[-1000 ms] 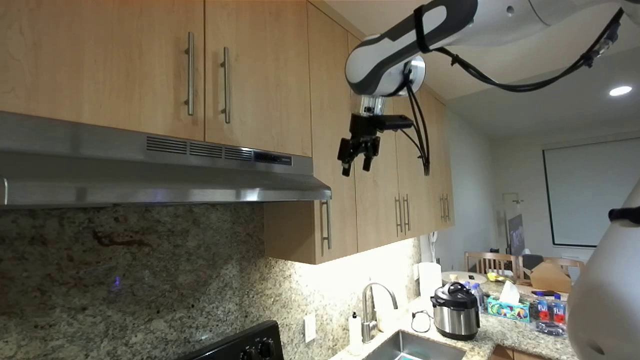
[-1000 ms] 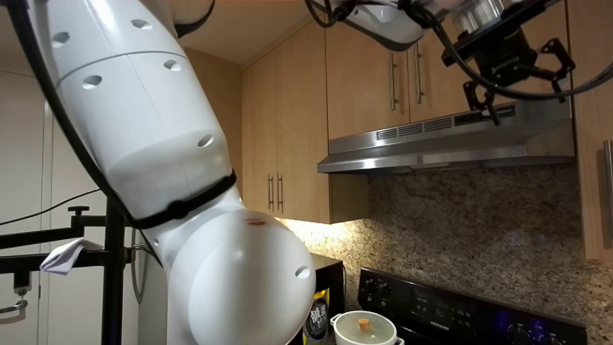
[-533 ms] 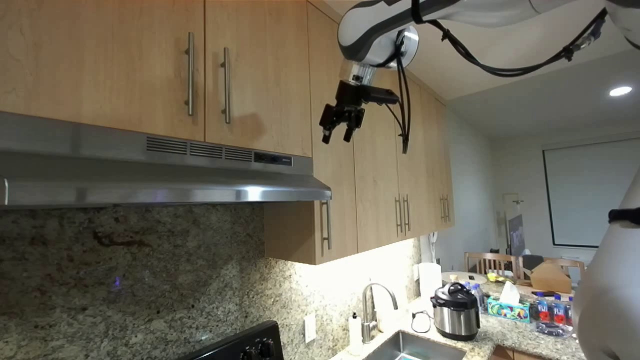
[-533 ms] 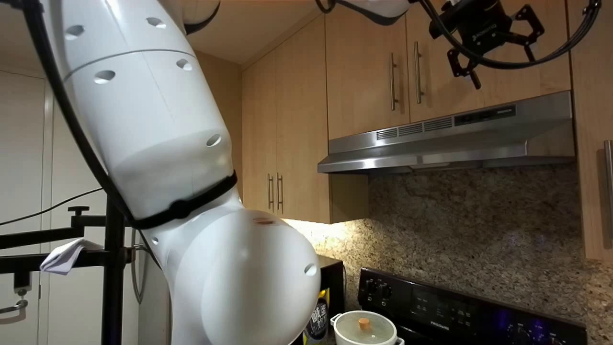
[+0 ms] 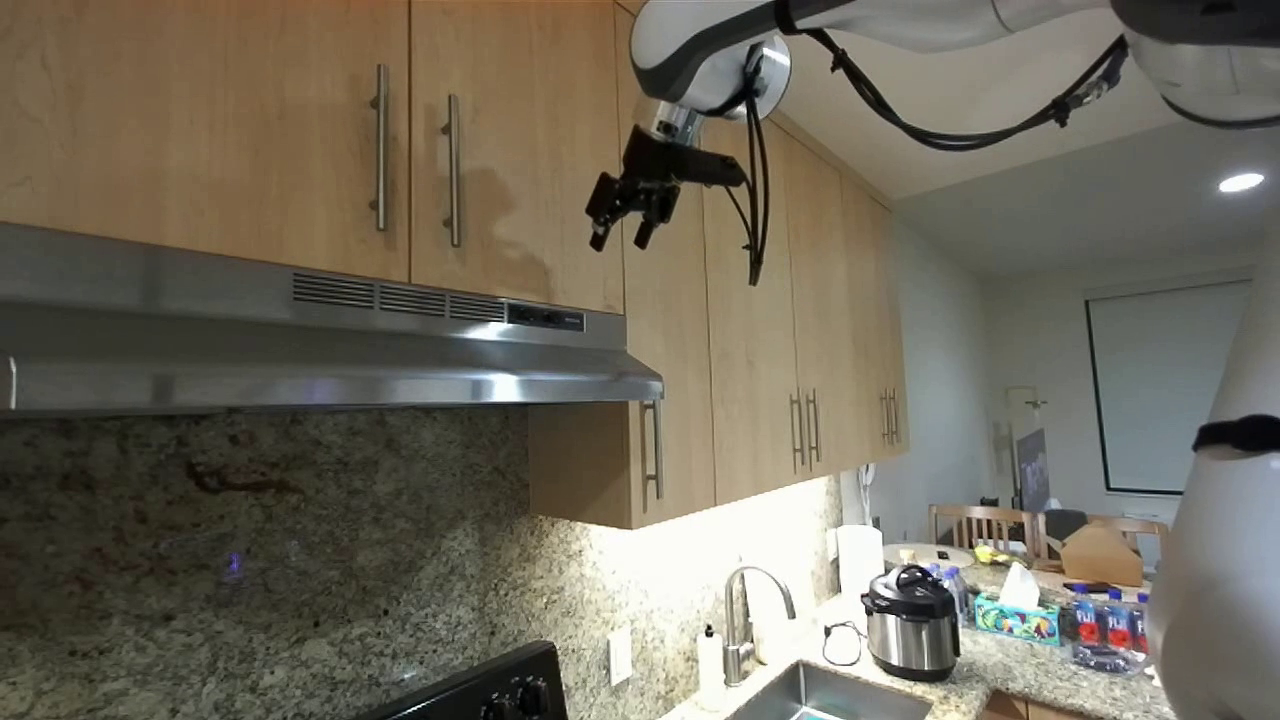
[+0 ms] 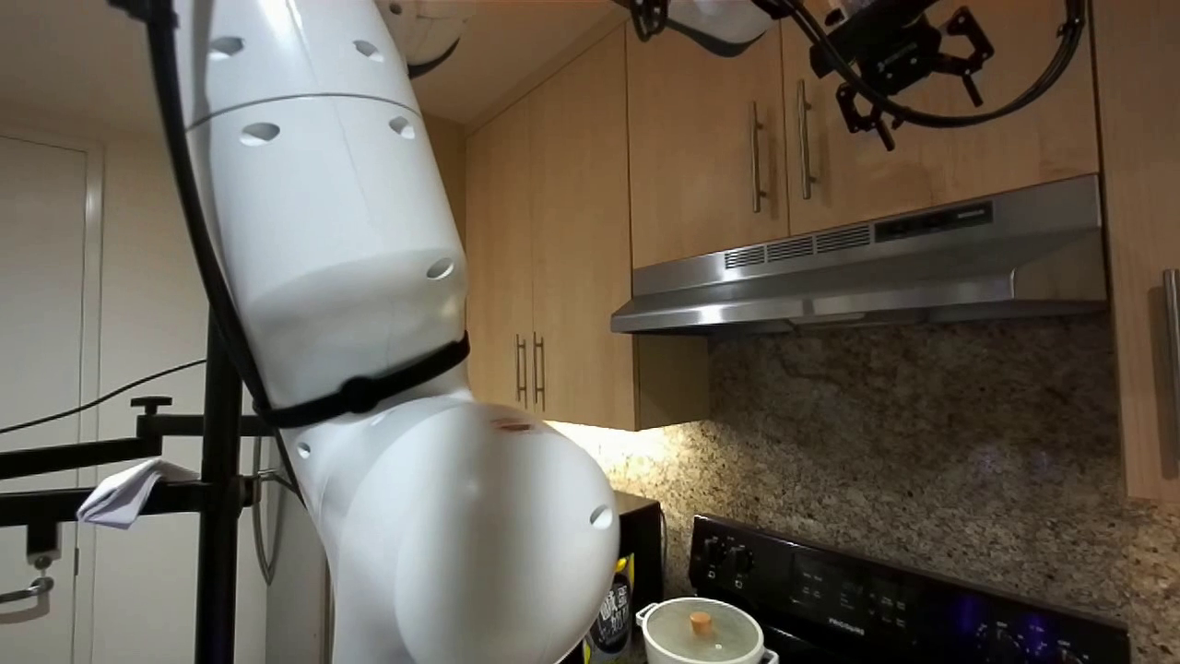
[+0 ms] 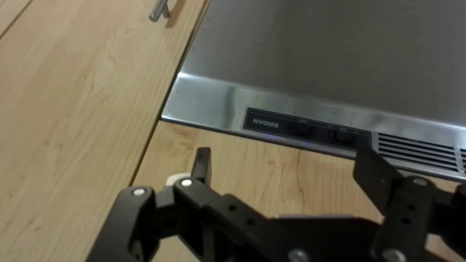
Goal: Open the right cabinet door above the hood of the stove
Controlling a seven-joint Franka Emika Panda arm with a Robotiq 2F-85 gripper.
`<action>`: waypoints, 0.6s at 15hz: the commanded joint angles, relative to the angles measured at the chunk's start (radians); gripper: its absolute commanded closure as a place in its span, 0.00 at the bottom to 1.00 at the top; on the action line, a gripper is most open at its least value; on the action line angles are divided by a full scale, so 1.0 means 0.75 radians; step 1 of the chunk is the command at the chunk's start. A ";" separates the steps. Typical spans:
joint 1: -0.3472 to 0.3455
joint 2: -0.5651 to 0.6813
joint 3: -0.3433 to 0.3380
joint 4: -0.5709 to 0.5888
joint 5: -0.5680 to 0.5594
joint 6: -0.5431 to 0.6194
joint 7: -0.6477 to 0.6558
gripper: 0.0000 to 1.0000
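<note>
The right cabinet door [image 5: 540, 90] is shut above the hood, a short light-wood door with a slim vertical steel handle [image 5: 453, 170] at its left edge. The door [image 6: 1023, 152] and handle [image 6: 805, 138] also show in an exterior view. My gripper [image 5: 620, 240] is open and empty, held apart in front of the door's right part, right of the handle; it also shows here [image 6: 931, 120]. In the wrist view the open fingers [image 7: 283, 153] frame the door's bare wood [image 7: 262, 174]; its handle is out of that view. The steel hood [image 5: 330, 360] and black stove [image 6: 903, 599] sit below.
The twin door [image 5: 200, 120] is shut at left. A longer wood door [image 7: 72, 91] adjoins at right, with its own bar handle [image 7: 158, 10]. Dark cables [image 5: 765, 200] hang beside the wrist. A lidded white pot [image 6: 702, 636] stands by the stove.
My gripper has moved up and leftward across the cabinet fronts, nearer the right door's handle. Its shadow now falls on that door. The gripper stays open and the doors have not moved.
</note>
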 commanded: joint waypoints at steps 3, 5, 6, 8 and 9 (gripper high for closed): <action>0.031 0.027 0.038 0.133 0.026 -0.016 -0.046 0.00; 0.050 0.033 0.043 0.171 0.036 -0.026 -0.065 0.00; 0.066 0.042 0.042 0.196 0.052 -0.035 -0.079 0.00; 0.091 0.057 0.044 0.229 0.073 -0.048 -0.103 0.00; 0.100 0.066 0.048 0.240 0.077 -0.052 -0.110 0.00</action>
